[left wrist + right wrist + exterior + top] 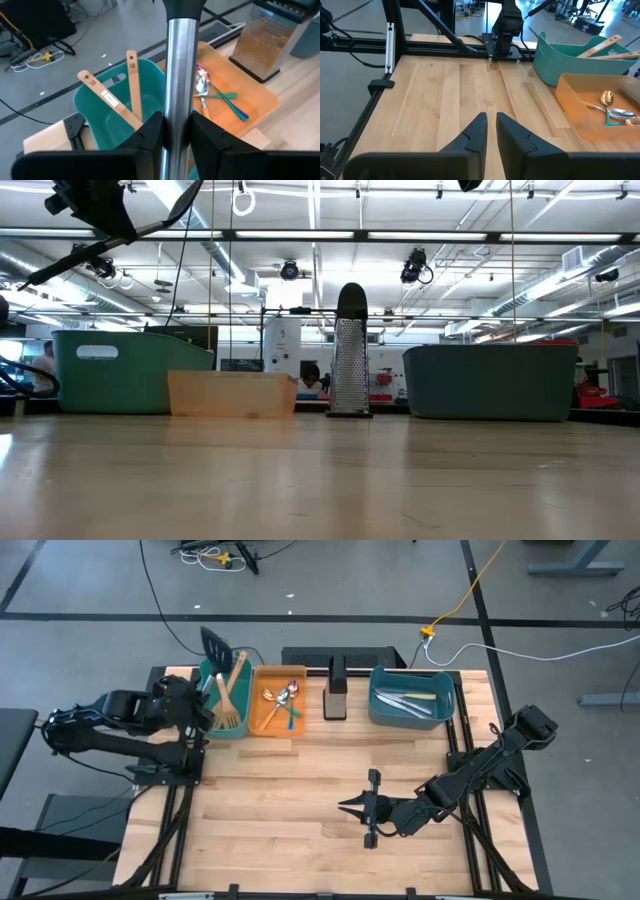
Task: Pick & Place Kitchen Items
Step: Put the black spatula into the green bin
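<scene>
The left gripper sits above the teal plastic bin at the back left of the pale wooden table, its two dark fingers clamped on the polished steel handle of a black slotted turner. In the left wrist view the handle runs straight up between the fingers, and in the high view the turner's black head sticks out past the bin's far rim toward the grey floor. Two pale wooden spatulas lean inside the same teal bin, their handles rising above its rim.

Just beside it stands the shallow orange plastic tray, holding a small heap of spoons: one silver, one copper-coloured, and ones with green and blue handles, crossing one another. A tall steel box grater with a black grip stands upright between the orange tray and the dark blue plastic bin at the back right. Several silver knives lie in that blue bin, though how many is hard to tell from above.

The right gripper is well above the bare front of the table, well apart from all three containers. Its fingers stand close together with only a narrow gap, and nothing is between them.
</scene>
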`<state>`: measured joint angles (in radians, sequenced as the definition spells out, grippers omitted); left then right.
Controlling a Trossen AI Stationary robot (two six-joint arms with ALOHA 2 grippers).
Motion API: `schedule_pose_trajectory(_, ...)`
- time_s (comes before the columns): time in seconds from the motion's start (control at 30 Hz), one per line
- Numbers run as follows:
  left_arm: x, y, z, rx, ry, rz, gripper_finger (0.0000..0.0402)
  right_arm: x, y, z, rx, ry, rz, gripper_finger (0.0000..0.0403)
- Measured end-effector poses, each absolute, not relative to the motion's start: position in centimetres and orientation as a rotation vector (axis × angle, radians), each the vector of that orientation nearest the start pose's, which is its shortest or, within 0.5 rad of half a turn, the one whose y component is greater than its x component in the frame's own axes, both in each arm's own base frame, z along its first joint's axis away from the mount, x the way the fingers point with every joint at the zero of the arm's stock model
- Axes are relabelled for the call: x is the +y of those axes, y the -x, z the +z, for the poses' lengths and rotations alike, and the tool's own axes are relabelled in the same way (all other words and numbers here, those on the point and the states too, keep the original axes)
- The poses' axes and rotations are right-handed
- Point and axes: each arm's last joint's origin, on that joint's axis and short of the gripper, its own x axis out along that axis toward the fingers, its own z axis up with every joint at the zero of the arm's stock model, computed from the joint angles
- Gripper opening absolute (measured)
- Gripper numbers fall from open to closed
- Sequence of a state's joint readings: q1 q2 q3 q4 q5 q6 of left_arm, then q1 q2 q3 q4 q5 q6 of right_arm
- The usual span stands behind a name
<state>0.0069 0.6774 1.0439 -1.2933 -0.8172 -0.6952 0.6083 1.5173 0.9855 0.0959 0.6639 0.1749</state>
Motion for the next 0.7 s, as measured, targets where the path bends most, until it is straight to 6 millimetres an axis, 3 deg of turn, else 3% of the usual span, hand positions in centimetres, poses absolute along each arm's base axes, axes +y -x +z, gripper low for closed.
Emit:
schedule_pose_trajectory(0.4, 3.1, -6.9, 34.4, 0.531, 0.258, 1.164, 0.0081, 17.4, -28.1, 25.6, 0.344, 0.085, -0.084, 0.0049)
schedule_pose_trajectory(0.7, 4.3, -8.3, 33.1, 0.461, 0.281, 1.233, 0.0081, 17.4, -28.1, 25.6, 0.344, 0.085, -0.083, 0.0049)
